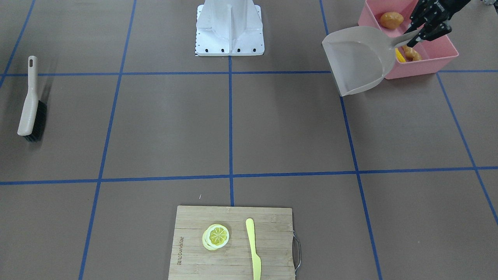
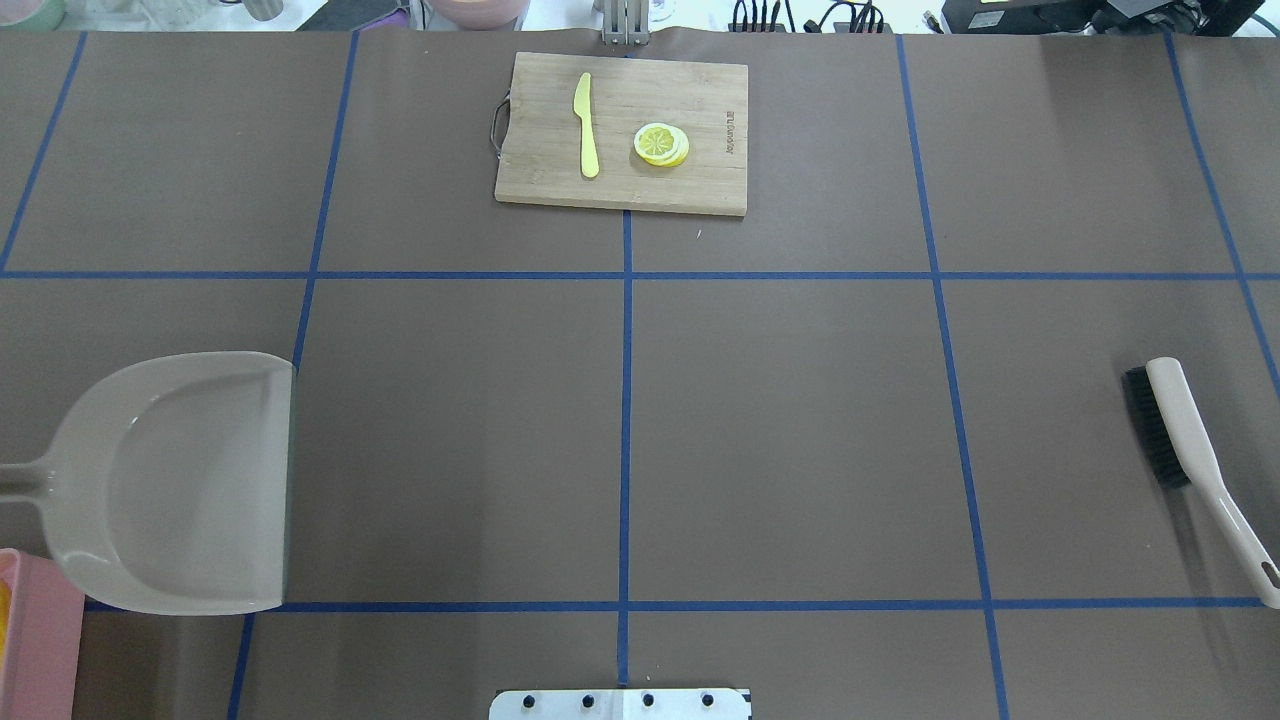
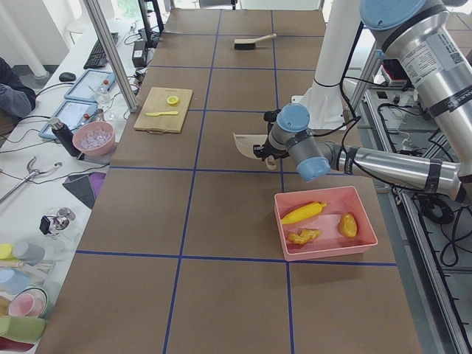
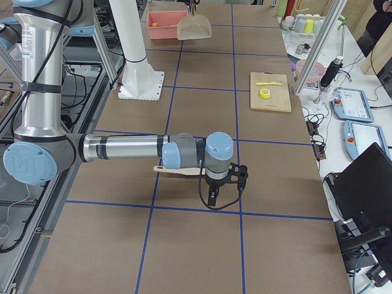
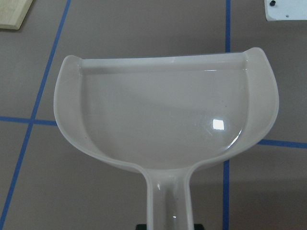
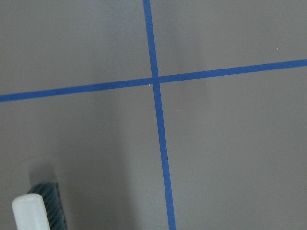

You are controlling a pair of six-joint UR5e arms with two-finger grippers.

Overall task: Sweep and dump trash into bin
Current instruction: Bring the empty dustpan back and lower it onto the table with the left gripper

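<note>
Three trash toys, corn (image 3: 303, 213), ginger (image 3: 304, 236) and potato (image 3: 348, 225), lie in the pink bin (image 3: 332, 251). My left pincer (image 1: 418, 39) clenches the dustpan (image 1: 360, 58) handle beside it; my right pincer (image 4: 223, 193), by the brush (image 1: 31, 109), is open.

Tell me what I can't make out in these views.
Corn cob: front-facing view, mostly behind the dustpan handle.
Bin: overhead view, cut by the edge; contents mostly out of sight.
Brush: right wrist view, cut by the bottom edge.
</note>
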